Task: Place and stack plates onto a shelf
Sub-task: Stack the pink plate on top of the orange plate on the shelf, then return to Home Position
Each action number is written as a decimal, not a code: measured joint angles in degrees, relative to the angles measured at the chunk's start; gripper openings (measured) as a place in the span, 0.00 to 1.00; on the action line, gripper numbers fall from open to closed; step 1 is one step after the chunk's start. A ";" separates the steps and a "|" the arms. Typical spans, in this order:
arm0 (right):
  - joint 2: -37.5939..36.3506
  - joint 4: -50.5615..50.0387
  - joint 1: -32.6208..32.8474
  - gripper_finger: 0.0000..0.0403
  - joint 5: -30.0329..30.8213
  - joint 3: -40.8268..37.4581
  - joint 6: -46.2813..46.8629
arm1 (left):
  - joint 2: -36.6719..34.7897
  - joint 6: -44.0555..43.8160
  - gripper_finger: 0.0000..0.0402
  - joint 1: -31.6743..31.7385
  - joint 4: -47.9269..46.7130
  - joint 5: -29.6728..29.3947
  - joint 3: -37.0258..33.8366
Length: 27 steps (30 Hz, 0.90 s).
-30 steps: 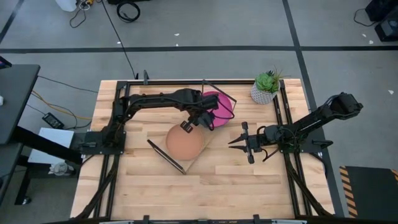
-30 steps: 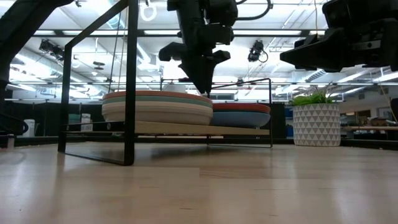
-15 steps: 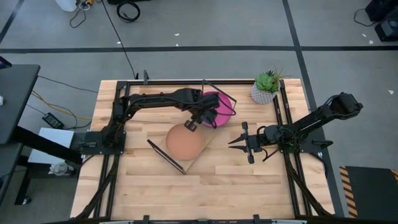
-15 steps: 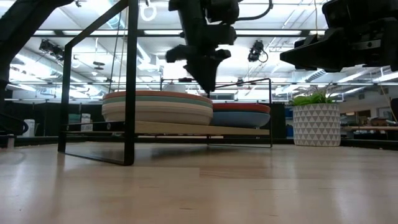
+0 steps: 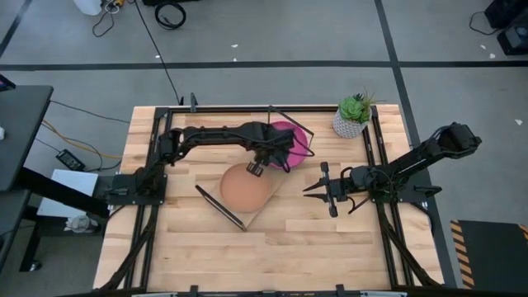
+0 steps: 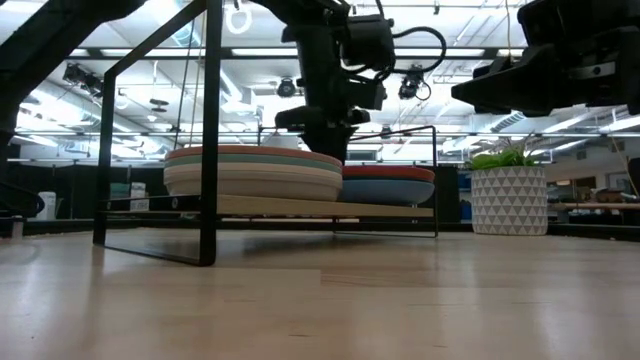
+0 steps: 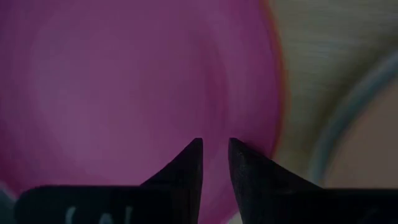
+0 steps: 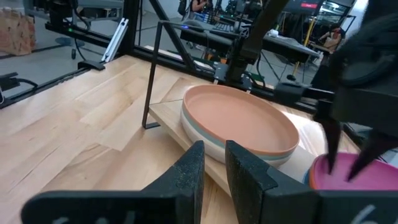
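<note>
The shelf [image 5: 264, 206] lies slantwise mid-table on black wire legs, its board [image 6: 320, 208] carrying two stacks of plates. The near stack has a tan plate [image 5: 245, 188] on top; in the low view that stack [image 6: 250, 170] shows teal and cream layers underneath. The far stack is topped by a pink plate [image 5: 295, 139], with a blue one below [image 6: 390, 188]. My left gripper [image 7: 216, 144], part open, points down over the pink plate [image 7: 124, 93] near its rim. My right gripper [image 5: 309, 189], part open, waits right of the shelf, level above the table. My left gripper comes from above at the pink plate, close to the rim [image 7: 264, 124] on the side next to the tan stack. I cannot tell whether the fingertips touch the plate; the tan stack hides the tips in the low view.
A potted plant in a white pot [image 5: 353, 115] stands at the far right corner, beyond the shelf. The shelf's black wire frame [image 6: 210, 130] rises above the stacks. Bare tabletop lies near the front edge [image 5: 272, 256] and to the left of the shelf.
My left gripper has moved down a little, and it has turned about its own axis. The plates and my right arm have kept still.
</note>
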 joint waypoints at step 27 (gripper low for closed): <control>-12.07 -6.14 -0.27 0.11 -0.07 -1.72 3.12 | -10.97 -13.09 0.08 2.18 -0.32 24.87 -8.22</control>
